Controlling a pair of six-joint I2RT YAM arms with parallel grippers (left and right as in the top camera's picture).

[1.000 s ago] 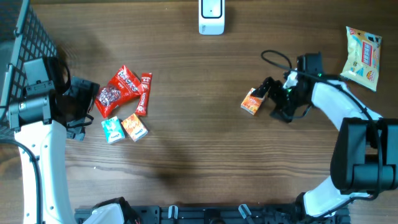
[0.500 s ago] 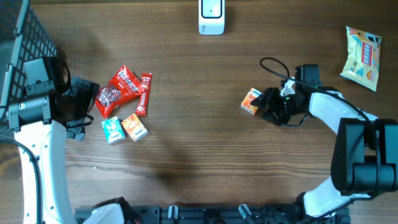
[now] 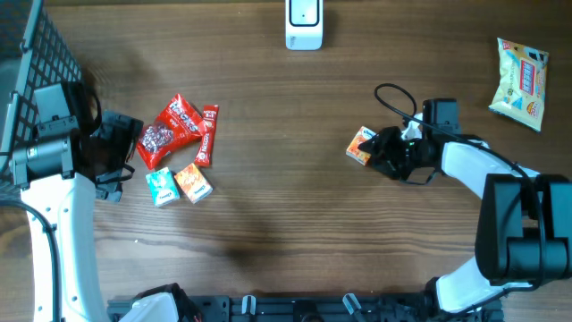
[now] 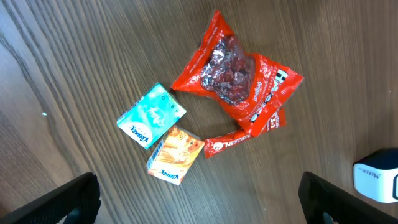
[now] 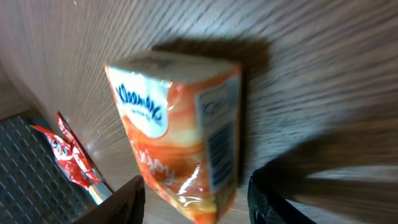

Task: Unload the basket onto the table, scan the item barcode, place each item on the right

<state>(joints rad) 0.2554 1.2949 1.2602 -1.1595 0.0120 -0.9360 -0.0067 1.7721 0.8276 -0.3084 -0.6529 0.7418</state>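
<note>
An orange Kleenex tissue pack (image 3: 360, 144) lies on the wooden table right of centre. My right gripper (image 3: 374, 148) is part open at the pack, not yet gripping it. In the right wrist view the pack (image 5: 180, 130) fills the space between the fingers, and a barcode (image 5: 221, 146) shows on its side face. The white scanner (image 3: 303, 24) stands at the far edge, centre. My left gripper (image 3: 121, 156) is open at the left, holding nothing; in its wrist view (image 4: 202, 205) the fingers stand wide over the candy and tissue packs.
Beside the left gripper lie a red candy bag (image 3: 168, 132), a red bar (image 3: 207, 134), a teal tissue pack (image 3: 162, 186) and another orange pack (image 3: 193, 182). A yellow snack bag (image 3: 521, 82) lies far right. A black wire basket (image 3: 36, 54) stands at the left edge.
My right gripper moved left onto the orange tissue pack and partly closed, not yet gripping it; the pack stayed where it was. The left arm stayed still.
</note>
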